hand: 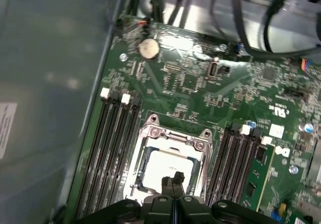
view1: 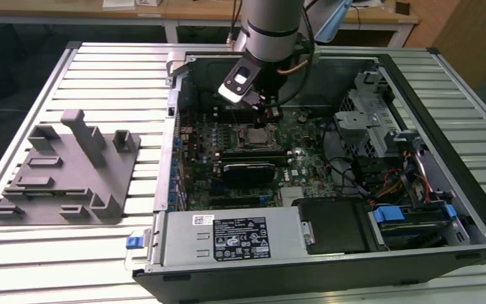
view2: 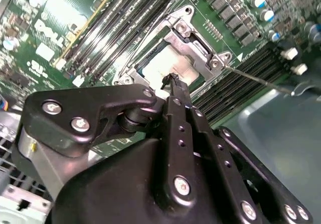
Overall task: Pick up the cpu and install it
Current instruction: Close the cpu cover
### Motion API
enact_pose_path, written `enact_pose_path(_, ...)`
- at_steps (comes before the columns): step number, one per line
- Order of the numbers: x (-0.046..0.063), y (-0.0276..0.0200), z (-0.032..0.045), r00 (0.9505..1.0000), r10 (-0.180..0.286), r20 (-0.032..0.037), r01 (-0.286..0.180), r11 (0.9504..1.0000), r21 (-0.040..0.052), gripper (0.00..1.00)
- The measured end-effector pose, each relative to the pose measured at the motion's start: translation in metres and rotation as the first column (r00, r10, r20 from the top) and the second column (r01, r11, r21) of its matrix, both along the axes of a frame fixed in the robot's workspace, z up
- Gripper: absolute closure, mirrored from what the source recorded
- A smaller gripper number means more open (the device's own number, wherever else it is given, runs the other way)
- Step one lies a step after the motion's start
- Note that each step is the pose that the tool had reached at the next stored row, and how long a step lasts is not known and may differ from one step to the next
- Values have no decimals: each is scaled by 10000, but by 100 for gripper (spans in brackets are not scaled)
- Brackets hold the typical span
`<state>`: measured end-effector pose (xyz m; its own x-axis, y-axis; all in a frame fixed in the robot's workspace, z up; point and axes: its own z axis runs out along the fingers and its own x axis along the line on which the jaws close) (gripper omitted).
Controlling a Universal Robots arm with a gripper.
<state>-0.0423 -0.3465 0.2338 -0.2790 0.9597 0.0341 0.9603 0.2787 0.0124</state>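
cpu (hand: 168, 164) silvery matt metal; tool (hand: 173, 180) black, sheeny

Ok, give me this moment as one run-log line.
gripper: shut, nothing held | position: directly over cpu, contact unclear | cpu: lying in socket frame on motherboard

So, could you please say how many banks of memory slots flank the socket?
2. One bank sits between the socket and the case wall, the other bank on its opposite side. None looks hidden.
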Motion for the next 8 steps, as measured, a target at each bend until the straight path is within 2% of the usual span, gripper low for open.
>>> enact_pose_path(4,0,0,-1,9973,734,1,-734,9973,1,89)
enact_pose_path(8,0,0,-2,9895,1445,1,-1445,9895,3,89)
